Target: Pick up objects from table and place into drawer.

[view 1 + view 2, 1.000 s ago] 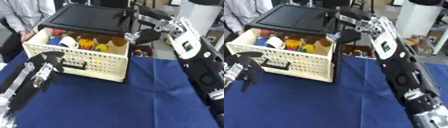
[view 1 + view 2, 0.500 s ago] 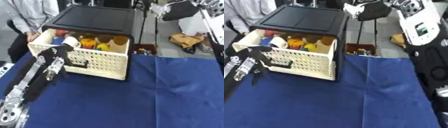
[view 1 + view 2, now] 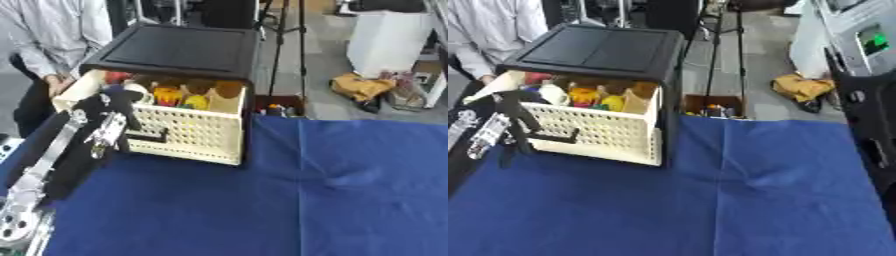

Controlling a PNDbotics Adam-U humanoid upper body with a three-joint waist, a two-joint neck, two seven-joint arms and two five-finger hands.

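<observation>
A counter covered with a dark blue cloth fills the lower part of both views. The cloth has some soft folds near the middle right.

On the far left part of the counter stands a black plastic cabinet with a flat black top. Its cream perforated plastic drawer is pulled out toward the camera. The long side of the drawer runs from left to right, and its open top faces up. On the front wall there is a dark handle. No writing can be read on the cabinet or the drawer.

Inside the drawer lie several small objects close together: a yellow rounded object, an orange-red one, a white rounded one, brown rounded ones near the back wall, and a red one at the far left corner. Their exact kind cannot be told.

The robot's left arm comes in from the lower left and goes up along the left side of the drawer. The left hand is at the left front corner of the drawer, against the front wall, with the fingers pointing about level and only a little bent, holding nothing.

At the right edge of the right eye view a black part of the right arm shows; its hand is outside the views.
</observation>
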